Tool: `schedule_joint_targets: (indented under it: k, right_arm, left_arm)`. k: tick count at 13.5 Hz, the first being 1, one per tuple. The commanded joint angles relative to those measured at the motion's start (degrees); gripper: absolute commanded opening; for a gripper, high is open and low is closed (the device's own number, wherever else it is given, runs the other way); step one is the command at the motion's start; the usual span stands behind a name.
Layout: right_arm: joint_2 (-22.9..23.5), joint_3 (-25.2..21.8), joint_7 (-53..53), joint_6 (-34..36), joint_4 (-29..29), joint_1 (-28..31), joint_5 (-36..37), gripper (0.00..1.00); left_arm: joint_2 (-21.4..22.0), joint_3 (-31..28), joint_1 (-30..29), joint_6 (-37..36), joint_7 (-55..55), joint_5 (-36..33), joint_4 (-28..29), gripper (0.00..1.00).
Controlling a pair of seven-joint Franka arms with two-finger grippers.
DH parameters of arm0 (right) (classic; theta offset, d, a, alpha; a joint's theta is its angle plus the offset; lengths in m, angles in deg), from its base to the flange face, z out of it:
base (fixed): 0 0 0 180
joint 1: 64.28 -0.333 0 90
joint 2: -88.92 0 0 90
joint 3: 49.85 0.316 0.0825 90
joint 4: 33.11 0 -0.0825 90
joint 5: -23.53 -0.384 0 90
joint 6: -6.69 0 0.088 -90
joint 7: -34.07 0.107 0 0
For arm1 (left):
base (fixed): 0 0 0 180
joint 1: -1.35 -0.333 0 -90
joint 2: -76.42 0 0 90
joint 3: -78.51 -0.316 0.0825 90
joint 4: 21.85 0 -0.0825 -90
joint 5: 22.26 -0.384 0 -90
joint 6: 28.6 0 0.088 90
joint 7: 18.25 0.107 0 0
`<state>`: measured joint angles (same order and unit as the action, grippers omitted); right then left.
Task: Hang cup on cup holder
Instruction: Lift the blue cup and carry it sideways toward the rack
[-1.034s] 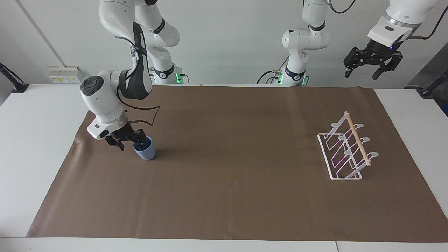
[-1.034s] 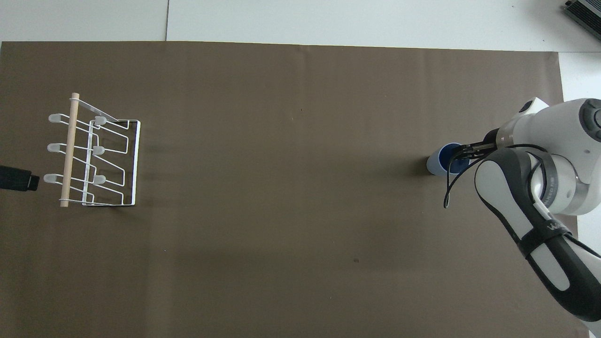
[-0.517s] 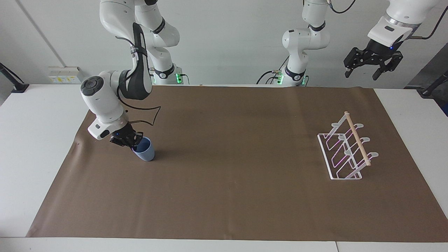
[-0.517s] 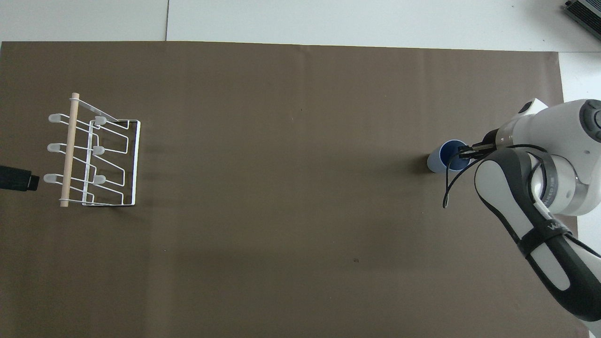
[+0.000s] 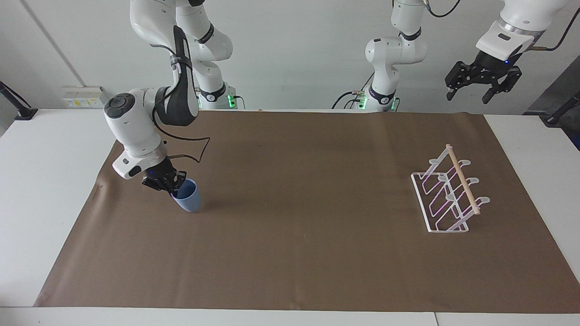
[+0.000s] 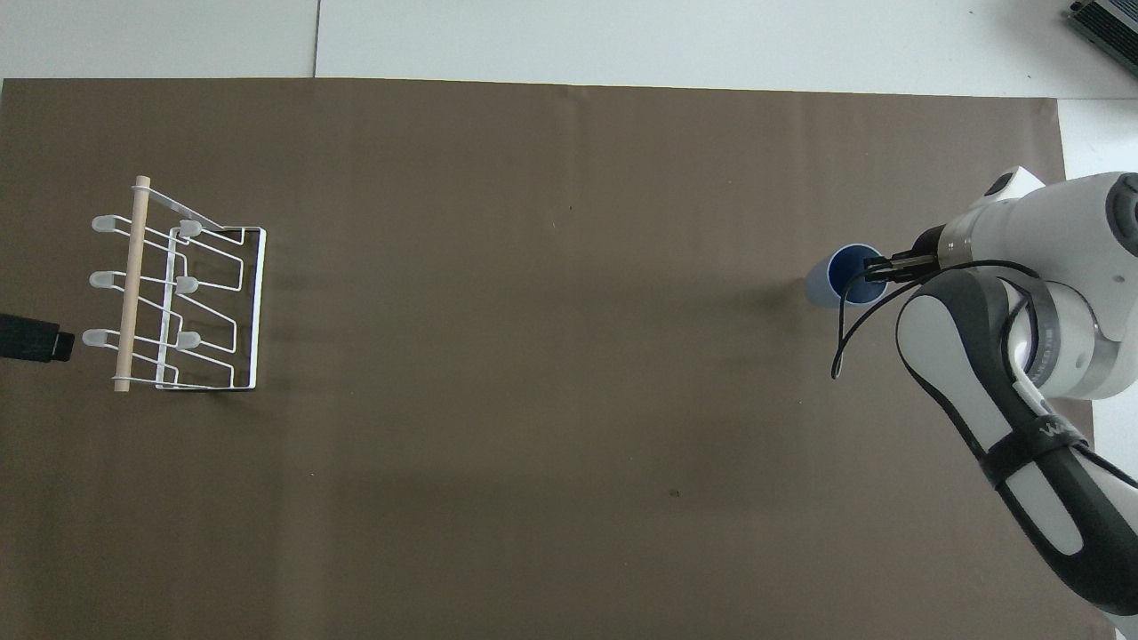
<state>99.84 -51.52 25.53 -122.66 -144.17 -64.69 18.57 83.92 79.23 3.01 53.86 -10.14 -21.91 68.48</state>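
One left claw (image 5: 482,88), fingers spread and holding nothing, waits high at its own end of the counter (image 5: 45,181). One brown mat (image 5: 290,253). One cup (image 5: 188,199), tilted over the mat, its rim pinched in the right claw (image 5: 172,189). One cup holder (image 5: 448,194) stands well apart, nothing between.

Both arms have glossy white rounded housings with dark grey joint rings and black panels on the forearm links. Each base carries a green indicator light. Black cables run along the links. The right gripper (image 5: 171,186) and left gripper (image 5: 469,94) are black, each wrist showing a small blue light.
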Motion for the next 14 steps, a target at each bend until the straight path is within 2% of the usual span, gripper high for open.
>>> schedule_joint_targets:
  k: [1,4,7,10,14]
  right_arm:
    - [-0.46,1.57,0.73,0.07,2.86,0.33,-3.29,0.00]
    - [-0.81,2.89,1.17,1.90,5.67,0.32,-8.65,0.00]
    - [-1.33,4.21,4.22,7.53,10.24,0.32,-12.35,0.00]
    - [-2.74,5.70,6.26,8.68,10.78,0.33,-16.47,0.00]
    - [-5.02,6.68,8.80,8.68,11.04,0.33,-27.89,0.00]
  left_arm:
    - [1.64,0.42,-0.52,-0.19,-0.55,-0.79,1.61,1.00]
    - [1.64,0.42,-0.43,-0.19,-0.55,-0.79,1.61,1.00]
    - [1.64,0.42,-0.52,-0.19,-0.55,-0.79,1.61,1.00]
    - [1.64,0.42,-0.52,-0.19,-0.55,-0.79,1.61,1.00]
    - [1.72,0.42,-0.43,-0.71,-0.55,-0.79,1.69,1.00]
